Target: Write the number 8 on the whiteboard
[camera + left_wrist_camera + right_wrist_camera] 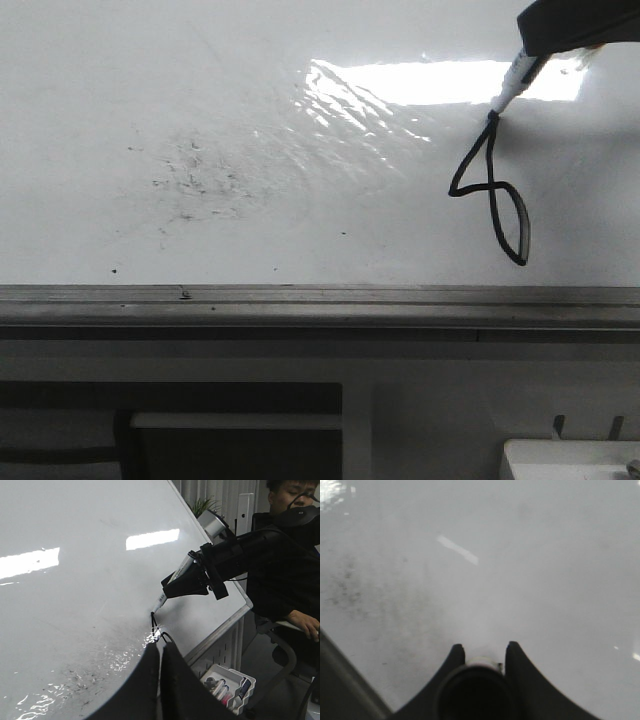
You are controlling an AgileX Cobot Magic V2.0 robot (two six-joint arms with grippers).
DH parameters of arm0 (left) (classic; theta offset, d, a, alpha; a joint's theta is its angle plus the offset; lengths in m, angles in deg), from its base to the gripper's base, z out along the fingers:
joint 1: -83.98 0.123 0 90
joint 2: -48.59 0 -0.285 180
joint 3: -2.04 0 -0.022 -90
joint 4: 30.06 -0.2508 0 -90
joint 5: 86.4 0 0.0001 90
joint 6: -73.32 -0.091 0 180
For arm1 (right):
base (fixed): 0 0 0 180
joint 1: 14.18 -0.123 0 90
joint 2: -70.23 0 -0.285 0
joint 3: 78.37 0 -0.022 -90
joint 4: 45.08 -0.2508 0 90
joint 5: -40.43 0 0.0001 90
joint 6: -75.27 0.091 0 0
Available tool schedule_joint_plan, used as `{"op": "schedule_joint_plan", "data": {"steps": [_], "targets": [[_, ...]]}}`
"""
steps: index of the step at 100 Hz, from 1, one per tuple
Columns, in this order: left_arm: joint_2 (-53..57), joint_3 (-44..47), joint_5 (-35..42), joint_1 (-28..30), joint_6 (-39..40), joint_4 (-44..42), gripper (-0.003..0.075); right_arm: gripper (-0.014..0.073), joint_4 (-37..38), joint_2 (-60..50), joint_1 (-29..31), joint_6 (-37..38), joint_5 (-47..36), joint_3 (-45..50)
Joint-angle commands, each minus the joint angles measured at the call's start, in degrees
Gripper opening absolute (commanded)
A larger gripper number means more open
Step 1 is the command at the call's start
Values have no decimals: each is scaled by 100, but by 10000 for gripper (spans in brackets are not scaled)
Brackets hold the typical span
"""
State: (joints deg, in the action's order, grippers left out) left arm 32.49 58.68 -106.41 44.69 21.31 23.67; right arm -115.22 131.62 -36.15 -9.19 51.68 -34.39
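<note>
While the right gripper (560, 30) reaches in from the upper right corner of the front view, it clamps a marker (515, 78) whose tip touches the whiteboard (250, 120) at the very top of the number 8 (495, 195). That figure sits on the right part of the board, below the bright glare patch — a thin black line running down from the tip, splitting into a slanted upper loop and a narrow lower loop that ends just above the grey metal rail (320, 300).

From the left wrist view, the right gripper (167, 591) shows as a black arm end with the white-barrelled marker (172, 582) poking out at a slant, tip on the board at the head of the black line (152, 622). The left gripper (160, 680) fills the bottom of that view, its dark fingers (137, 685) nearly together with only a thin slit between them, holding nothing — well clear of the board.

Left of the figure lies a scatter of faint black smudge specks (190, 175). A person in black (285, 555) sits beyond the board, and a white tray of markers (227, 685) hangs below its edge.
</note>
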Motion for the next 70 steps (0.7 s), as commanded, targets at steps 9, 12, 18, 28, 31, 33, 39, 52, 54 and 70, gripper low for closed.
{"op": "schedule_joint_plan", "data": {"steps": [9, 12, 18, 28, 31, 33, 39, 52, 54, 70], "targets": [[-108, -151, 275, 15, 62, 128, -20, -43, 46, -398, 39, -51, 1611, -328], [-148, -151, 275, 15, 62, 128, -20, -43, 70, -457, 39, -51, 1821, -356], [-319, -151, 263, 15, 62, 128, -13, -43, 84, -583, 39, -51, 2231, -376], [-846, -246, 132, 15, 62, 151, 62, -43, 153, -708, 39, -51, 2755, -427], [-1100, -303, 65, 15, 62, 151, 95, -43, 153, -719, 39, -51, 2895, -443], [-1211, -334, -1, 15, 62, 151, 113, -43, 153, -732, 39, -51, 2994, -465], [-1674, -520, -225, 15, 25, 151, 202, -43, 164, -742, 39, -51, 3214, -507], [-2788, -1015, -855, 15, -755, 190, 374, -43, 179, -742, 32, -91, 3368, -675], [-2988, -1129, -923, 15, -907, 221, 387, -43, 179, -742, 32, -138, 3412, -706], [-3907, -1616, -1225, 15, -2460, 856, 389, -43, 189, -645, 32, -369, 3616, -857]]}}
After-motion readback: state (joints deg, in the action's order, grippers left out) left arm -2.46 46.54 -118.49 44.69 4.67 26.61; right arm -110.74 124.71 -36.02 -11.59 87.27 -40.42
